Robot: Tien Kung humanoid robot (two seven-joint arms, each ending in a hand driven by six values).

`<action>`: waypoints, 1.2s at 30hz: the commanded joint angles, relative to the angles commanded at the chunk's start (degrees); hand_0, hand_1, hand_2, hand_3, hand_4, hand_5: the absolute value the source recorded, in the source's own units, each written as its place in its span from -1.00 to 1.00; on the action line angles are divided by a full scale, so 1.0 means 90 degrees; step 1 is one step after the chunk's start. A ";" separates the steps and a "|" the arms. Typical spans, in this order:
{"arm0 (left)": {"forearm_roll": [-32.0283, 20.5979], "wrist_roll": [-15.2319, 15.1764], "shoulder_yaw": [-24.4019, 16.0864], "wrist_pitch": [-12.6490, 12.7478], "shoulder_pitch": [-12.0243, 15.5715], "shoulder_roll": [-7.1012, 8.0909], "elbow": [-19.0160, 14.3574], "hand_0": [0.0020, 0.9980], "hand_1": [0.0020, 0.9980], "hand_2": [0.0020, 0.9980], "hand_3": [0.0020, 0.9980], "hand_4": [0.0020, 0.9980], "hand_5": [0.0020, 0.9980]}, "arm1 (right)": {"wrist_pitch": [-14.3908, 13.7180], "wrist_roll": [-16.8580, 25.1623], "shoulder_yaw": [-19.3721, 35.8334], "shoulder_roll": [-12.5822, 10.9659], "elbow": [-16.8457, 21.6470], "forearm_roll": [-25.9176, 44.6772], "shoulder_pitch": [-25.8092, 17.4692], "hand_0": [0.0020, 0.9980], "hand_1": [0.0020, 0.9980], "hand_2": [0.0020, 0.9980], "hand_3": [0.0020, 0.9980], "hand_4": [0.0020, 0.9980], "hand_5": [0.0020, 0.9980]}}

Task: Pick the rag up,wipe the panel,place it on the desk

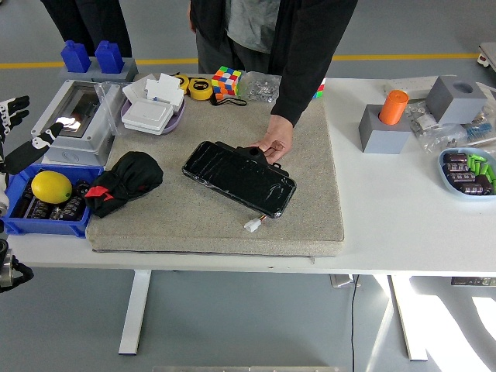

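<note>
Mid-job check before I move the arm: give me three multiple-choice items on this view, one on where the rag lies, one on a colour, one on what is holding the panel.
1. Where is the rag?
A. On the mat's left part, beside the blue bin
B. On top of the panel
C. In the robot's left hand

2. What colour is the cylinder standing in the grey block at right?
A. Green
B. Orange
C. Blue

3. What holds the panel?
A. The robot's right hand
B. Nothing
C. A person's hand at its far edge

Key: 1 A, the rag lies on the mat next to the blue bin; 2 B, it is orange; 3 C, the person's hand rests on its far edge.
</note>
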 joint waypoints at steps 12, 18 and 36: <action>0.2028 0.0994 0.0303 -0.0778 -0.0226 0.0581 -0.0387 1.00 1.00 1.00 0.91 1.00 0.36 | 0.0002 0.0008 -0.0029 -0.0004 0.0028 0.0026 -0.0032 0.19 0.22 0.12 0.09 0.89 -0.24; 0.3347 0.1423 0.0988 -0.1203 -0.0430 0.1078 -0.0573 1.00 1.00 0.99 0.86 1.00 0.32 | 0.0003 0.0008 -0.0014 0.0000 0.0047 0.0043 -0.0037 0.18 0.22 0.12 0.09 0.89 -0.24; 0.1390 0.0058 0.1058 0.0049 -0.0340 0.0862 -0.0185 0.36 0.43 0.55 0.51 1.00 0.11 | 0.0002 0.0006 -0.0040 0.0028 0.0081 0.0075 -0.0010 0.18 0.22 0.12 0.09 0.89 -0.23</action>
